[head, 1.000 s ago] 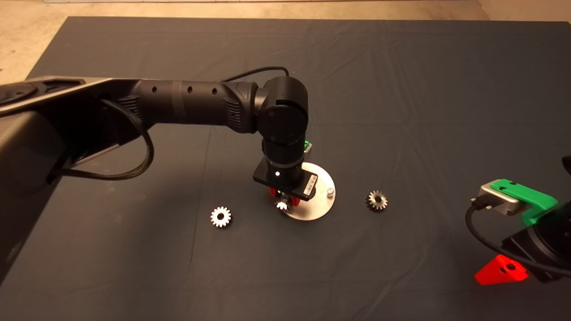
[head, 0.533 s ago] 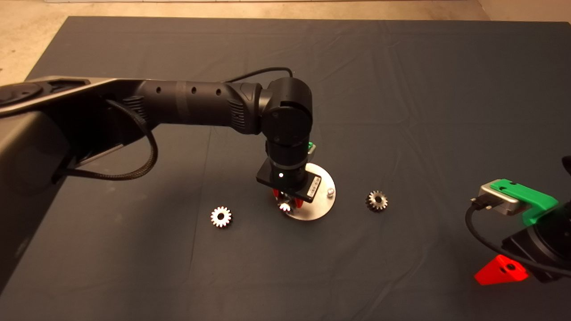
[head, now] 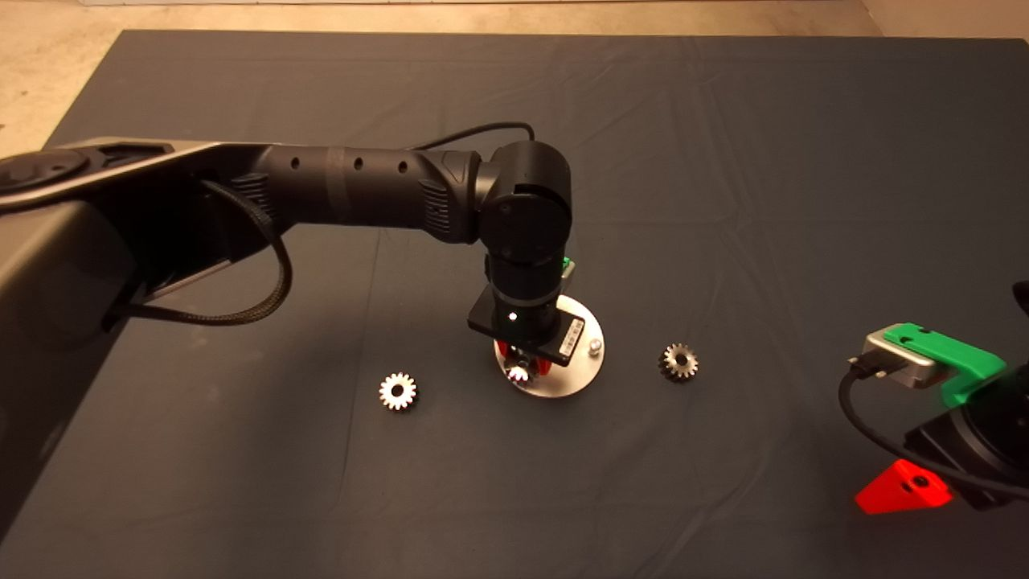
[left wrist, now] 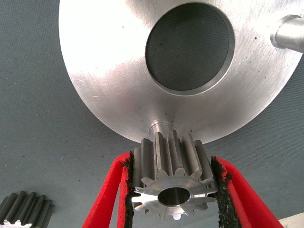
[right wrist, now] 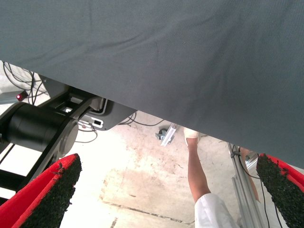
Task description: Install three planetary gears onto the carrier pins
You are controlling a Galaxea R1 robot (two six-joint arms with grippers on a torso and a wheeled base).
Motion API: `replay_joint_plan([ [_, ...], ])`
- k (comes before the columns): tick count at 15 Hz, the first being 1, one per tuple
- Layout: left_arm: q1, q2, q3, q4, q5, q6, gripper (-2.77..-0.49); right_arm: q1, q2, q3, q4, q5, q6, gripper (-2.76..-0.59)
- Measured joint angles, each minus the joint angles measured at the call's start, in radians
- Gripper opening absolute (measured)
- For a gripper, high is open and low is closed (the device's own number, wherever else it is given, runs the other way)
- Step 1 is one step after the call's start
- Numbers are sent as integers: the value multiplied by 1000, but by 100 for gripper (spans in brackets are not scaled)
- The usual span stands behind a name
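Note:
My left gripper (head: 521, 370) is shut on a silvery planetary gear (left wrist: 172, 175) and holds it just above one carrier pin (left wrist: 160, 127) at the near edge of the shiny round disc (head: 572, 378). The gear's bore sits over that pin, and the pin's base shows beneath it. Another pin (head: 595, 346) stands at the disc's right side, also seen in the left wrist view (left wrist: 289, 33); the third is hidden by the arm. A loose gear (head: 398, 391) lies on the mat left of the disc, another (head: 679, 361) right of it. My right gripper (head: 904, 489) is parked open at the lower right.
The dark mat (head: 723, 161) covers the table. The right wrist view looks past the mat's edge (right wrist: 190, 71) at the floor, a robot base (right wrist: 42, 128) and a person's leg (right wrist: 202, 185).
My left arm has shifted slightly to the right, carrying the gear along. The loose gears and right arm have not moved.

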Motion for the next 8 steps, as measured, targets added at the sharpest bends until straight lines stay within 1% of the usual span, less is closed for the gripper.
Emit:
replay_joint_plan([
  [2,0,0,-11,0,0,0,-235,0,0,0,0,0,0,-61],
  [8,2,3,-16,0,1,1,-235,0,0,0,0,0,0,-61],
])
